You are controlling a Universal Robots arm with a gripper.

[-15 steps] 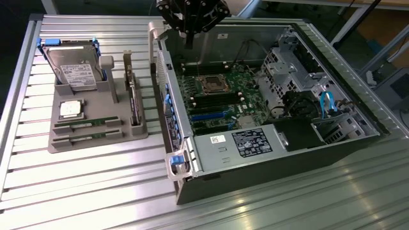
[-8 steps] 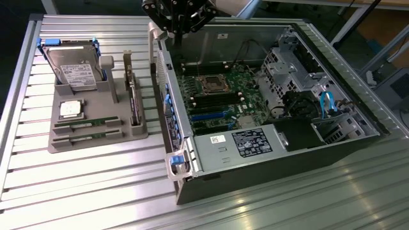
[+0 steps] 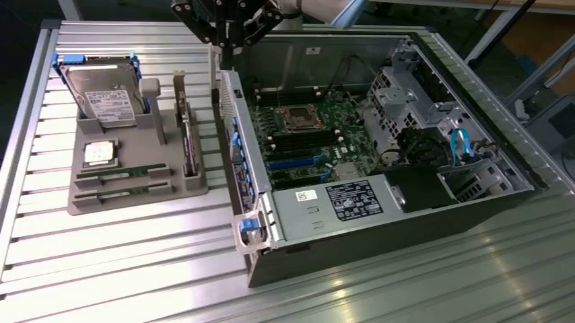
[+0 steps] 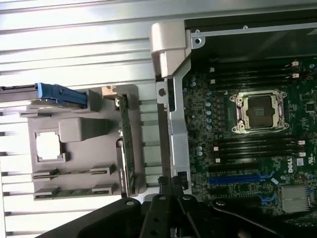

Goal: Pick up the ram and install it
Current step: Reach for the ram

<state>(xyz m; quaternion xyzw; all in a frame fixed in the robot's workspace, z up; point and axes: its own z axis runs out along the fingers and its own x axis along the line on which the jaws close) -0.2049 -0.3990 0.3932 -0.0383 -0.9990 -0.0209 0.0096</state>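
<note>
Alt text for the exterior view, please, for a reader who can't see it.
The arm's shut gripper hangs above the gap between a gray tray and an open computer case. Two ram sticks lie in the tray with a hard drive and an expansion card.

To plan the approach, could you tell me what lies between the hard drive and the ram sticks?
The square silver processor chip lies between the hard drive and the ram sticks, as the exterior view shows.
</note>
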